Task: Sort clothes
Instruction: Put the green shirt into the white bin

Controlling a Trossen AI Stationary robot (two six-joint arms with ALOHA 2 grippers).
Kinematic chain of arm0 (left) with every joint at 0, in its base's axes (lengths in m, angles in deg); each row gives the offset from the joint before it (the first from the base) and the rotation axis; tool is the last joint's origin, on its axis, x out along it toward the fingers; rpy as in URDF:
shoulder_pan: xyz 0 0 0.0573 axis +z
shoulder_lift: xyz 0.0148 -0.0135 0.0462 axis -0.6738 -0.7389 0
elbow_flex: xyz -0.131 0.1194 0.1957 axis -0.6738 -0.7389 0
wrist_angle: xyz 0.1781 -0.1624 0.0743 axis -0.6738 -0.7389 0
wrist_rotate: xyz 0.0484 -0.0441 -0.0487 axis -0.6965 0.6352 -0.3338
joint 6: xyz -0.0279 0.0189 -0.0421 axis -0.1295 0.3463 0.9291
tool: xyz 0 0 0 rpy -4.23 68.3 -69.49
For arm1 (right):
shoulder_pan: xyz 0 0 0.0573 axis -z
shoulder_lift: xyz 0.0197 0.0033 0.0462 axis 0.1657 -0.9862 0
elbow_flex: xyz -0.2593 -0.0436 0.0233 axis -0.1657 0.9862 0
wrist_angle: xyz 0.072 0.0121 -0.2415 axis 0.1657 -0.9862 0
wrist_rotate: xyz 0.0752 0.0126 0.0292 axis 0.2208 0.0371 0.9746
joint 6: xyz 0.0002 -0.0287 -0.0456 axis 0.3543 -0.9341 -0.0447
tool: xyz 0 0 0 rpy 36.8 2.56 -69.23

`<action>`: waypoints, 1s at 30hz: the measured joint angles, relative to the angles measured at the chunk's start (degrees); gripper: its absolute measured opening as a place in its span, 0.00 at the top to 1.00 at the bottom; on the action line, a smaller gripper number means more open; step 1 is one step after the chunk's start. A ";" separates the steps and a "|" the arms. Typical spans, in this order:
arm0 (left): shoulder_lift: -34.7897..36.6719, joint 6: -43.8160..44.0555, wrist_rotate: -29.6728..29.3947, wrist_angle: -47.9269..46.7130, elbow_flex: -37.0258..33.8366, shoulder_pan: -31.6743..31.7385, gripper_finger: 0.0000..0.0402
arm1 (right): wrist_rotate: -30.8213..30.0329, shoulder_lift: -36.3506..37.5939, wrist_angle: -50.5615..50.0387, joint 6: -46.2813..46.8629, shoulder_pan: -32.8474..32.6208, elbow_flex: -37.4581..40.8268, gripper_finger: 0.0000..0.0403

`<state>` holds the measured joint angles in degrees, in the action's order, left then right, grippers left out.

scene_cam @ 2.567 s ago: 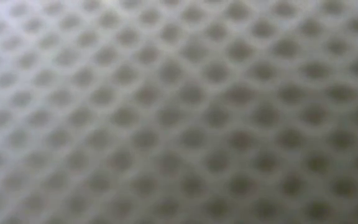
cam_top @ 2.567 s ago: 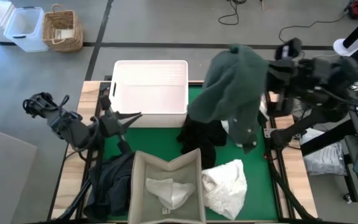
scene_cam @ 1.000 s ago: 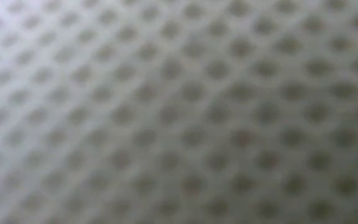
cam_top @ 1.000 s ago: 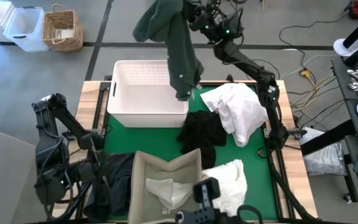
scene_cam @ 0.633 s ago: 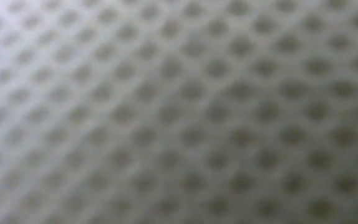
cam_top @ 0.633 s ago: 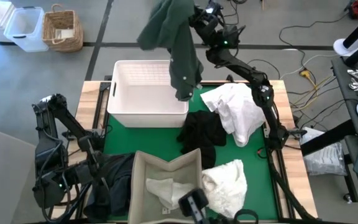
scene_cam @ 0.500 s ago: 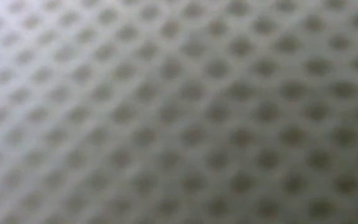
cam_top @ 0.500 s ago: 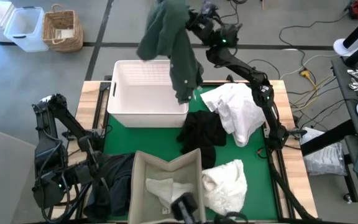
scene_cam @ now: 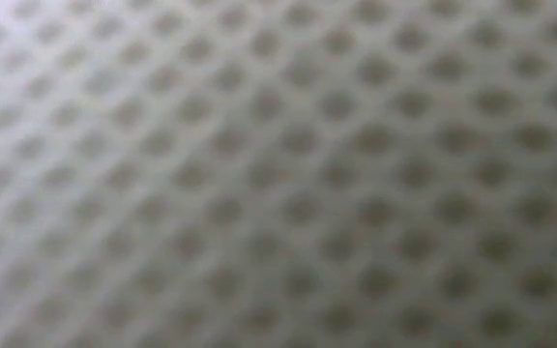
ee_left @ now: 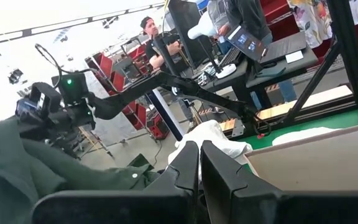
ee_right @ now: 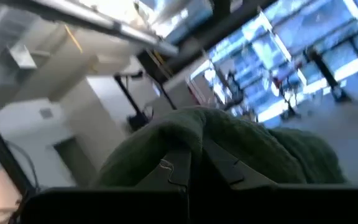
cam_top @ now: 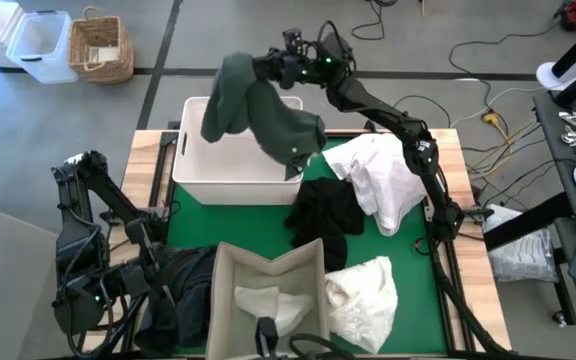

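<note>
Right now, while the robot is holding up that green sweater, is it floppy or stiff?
Probably floppy: the green sweater droops in loose folds from the right hand over the white basket. It likely feels a bit heavy, since the thick cloth hangs straight down. It probably won't slip, being pinched tight.

grey floor with dark seams (cam_top: 218, 25), wicker basket (cam_top: 100, 45), white bins (cam_top: 40, 45), loose cables (cam_top: 468, 45), red shelving (ee_left: 114, 74)
</note>
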<state>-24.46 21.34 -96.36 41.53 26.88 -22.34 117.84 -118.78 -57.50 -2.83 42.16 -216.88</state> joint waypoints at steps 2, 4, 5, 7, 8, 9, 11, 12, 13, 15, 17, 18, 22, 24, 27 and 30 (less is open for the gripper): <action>0.00 0.00 0.00 0.01 0.00 0.00 1.00 | 1.77 0.00 -2.48 -1.31 -0.01 0.00 0.97; 0.00 0.00 0.01 0.01 0.00 0.00 1.00 | 3.27 0.00 -5.69 -3.51 -0.09 0.00 0.97; 0.00 0.00 0.01 0.01 0.00 0.00 1.00 | 3.78 0.00 -7.47 -4.87 -0.11 0.00 0.97; 0.00 0.00 0.03 0.01 0.00 0.00 1.00 | 5.11 0.00 -11.52 -7.61 -0.13 0.00 0.97; 0.00 0.00 0.03 0.01 0.00 0.00 1.00 | 5.87 0.00 -13.40 -8.95 -0.14 0.00 0.97; 0.00 0.00 0.03 0.03 0.00 0.00 1.00 | 6.47 0.00 -15.42 -10.33 -0.13 0.00 0.97; 0.00 0.00 0.04 0.03 0.00 0.00 1.00 | 7.29 0.00 -19.43 -13.59 -0.13 0.00 0.97; 0.00 0.00 0.05 0.03 0.00 0.00 1.00 | 7.49 0.00 -21.45 -15.13 -0.13 0.00 0.97; 0.00 0.00 0.05 0.03 0.00 0.00 1.00 | 7.60 0.00 -23.41 -16.73 -0.13 0.00 0.97; 0.00 0.05 0.07 0.04 0.00 0.00 1.00 | 7.56 0.00 -27.13 -20.14 -0.13 0.00 0.97; 0.00 0.42 0.13 0.05 0.00 0.00 1.00 | 7.56 0.00 -30.62 -24.06 -0.13 0.00 0.97; 0.00 0.53 0.17 0.05 0.00 0.00 1.00 | 7.55 0.00 -32.40 -26.08 -0.13 0.00 0.97; 0.00 0.92 0.20 0.05 0.00 0.00 1.00 | 7.09 0.00 -39.32 -32.83 -0.13 0.00 0.97; 0.00 0.92 0.20 0.05 0.00 0.00 1.00 | 7.05 0.00 -42.42 -35.90 -0.12 0.00 0.97; 0.00 0.92 0.20 0.05 0.00 0.00 1.00 | 7.05 0.00 -46.45 -40.68 -0.13 0.00 0.97; 0.00 0.94 0.20 0.07 -0.15 0.00 1.00 | 7.05 0.00 -50.02 -44.86 -0.13 0.00 0.97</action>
<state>-24.46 22.28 -96.16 41.60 26.73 -22.34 124.89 -118.78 -107.52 -47.69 42.03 -216.88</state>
